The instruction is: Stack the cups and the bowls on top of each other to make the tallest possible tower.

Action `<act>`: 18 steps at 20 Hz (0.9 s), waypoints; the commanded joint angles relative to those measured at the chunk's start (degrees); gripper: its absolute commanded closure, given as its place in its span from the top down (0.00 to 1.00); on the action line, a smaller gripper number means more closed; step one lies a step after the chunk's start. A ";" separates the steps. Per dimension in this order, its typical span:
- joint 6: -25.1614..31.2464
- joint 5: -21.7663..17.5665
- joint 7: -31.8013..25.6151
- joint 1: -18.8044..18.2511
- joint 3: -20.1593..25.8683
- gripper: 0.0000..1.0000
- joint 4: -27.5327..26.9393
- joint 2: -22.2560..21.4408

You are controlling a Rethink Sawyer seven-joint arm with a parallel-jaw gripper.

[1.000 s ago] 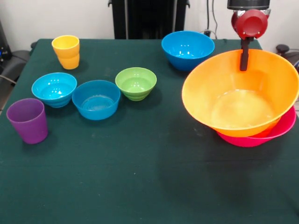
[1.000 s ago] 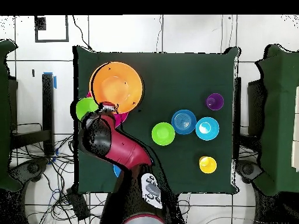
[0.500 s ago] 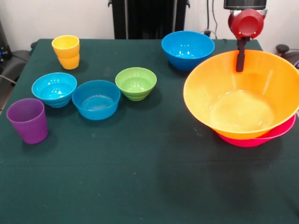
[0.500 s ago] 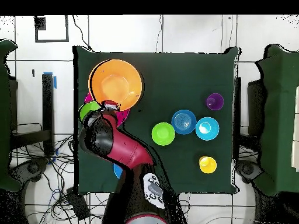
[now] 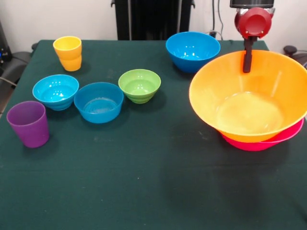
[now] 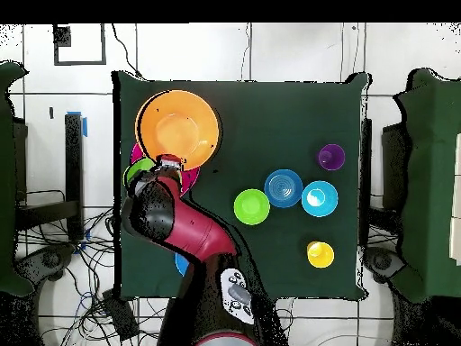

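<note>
My gripper (image 5: 247,61) is shut on the far rim of the large orange bowl (image 5: 249,110), with one black finger (image 5: 247,55) reaching down inside it. That bowl hangs tilted towards the camera, above the large pink bowl (image 5: 268,143) at the table's right side. From above, the orange bowl (image 6: 178,128) covers most of the pink bowl (image 6: 137,151), and a green bowl (image 6: 135,170) peeks out beside the arm. To the left stand a yellow cup (image 5: 67,52) and a purple cup (image 5: 29,123). Near them are a cyan bowl (image 5: 55,91), a small blue bowl (image 5: 99,102) and a small green bowl (image 5: 139,85).
A medium blue bowl (image 5: 193,50) sits at the back, just left of the gripper. The dark green table cloth (image 5: 153,182) reaches the front edge. In the overhead view the arm (image 6: 180,225) crosses the table's lower left part.
The orange bowl has hardly moved with the gripper and still hangs at much the same tilt over the pink bowl. The loose cups and bowls have stayed put.
</note>
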 commanded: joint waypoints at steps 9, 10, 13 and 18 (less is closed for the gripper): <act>-0.45 6.00 11.13 6.04 0.92 0.00 -0.80 0.08; -0.38 5.70 11.07 5.53 1.35 0.00 -0.39 -0.30; -0.41 5.81 11.15 5.21 2.01 0.00 0.18 -0.93; -0.12 6.84 12.05 6.09 2.57 0.00 0.55 -1.88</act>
